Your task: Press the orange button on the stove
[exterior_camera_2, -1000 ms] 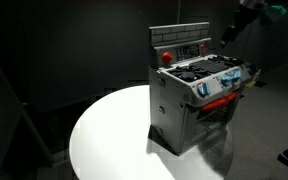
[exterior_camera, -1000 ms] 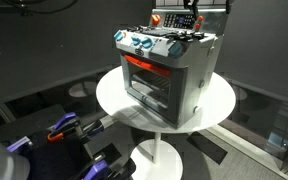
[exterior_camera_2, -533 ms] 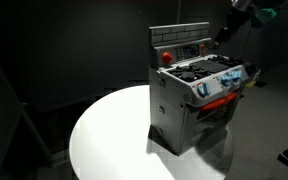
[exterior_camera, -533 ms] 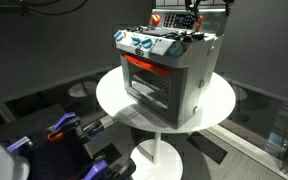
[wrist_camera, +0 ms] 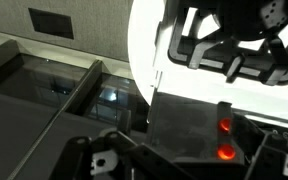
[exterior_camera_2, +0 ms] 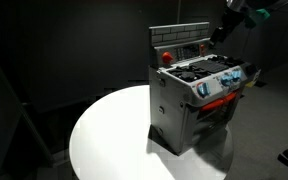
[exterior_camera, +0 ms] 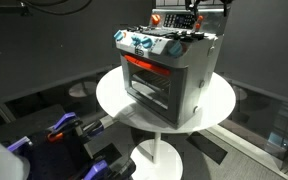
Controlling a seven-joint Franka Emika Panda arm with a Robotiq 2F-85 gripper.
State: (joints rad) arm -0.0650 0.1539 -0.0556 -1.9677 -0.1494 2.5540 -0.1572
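The approach step is in progress: the gripper (exterior_camera_2: pixel 218 36), its jaw state not discernible, is hovering above one end of the stove (exterior_camera_2: pixel 170 110) back panel, so reaching the orange button (exterior_camera_2: pixel 165 56) at the same end is likely requiring little lateral travel before pressing.

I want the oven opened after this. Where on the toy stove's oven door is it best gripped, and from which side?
Grip the orange handle along the top edge of the oven door, coming in from the front of the stove. It looks like a horizontal bar standing slightly proud of the door, so closing on it from above and below should hold. The door panel itself is flat.
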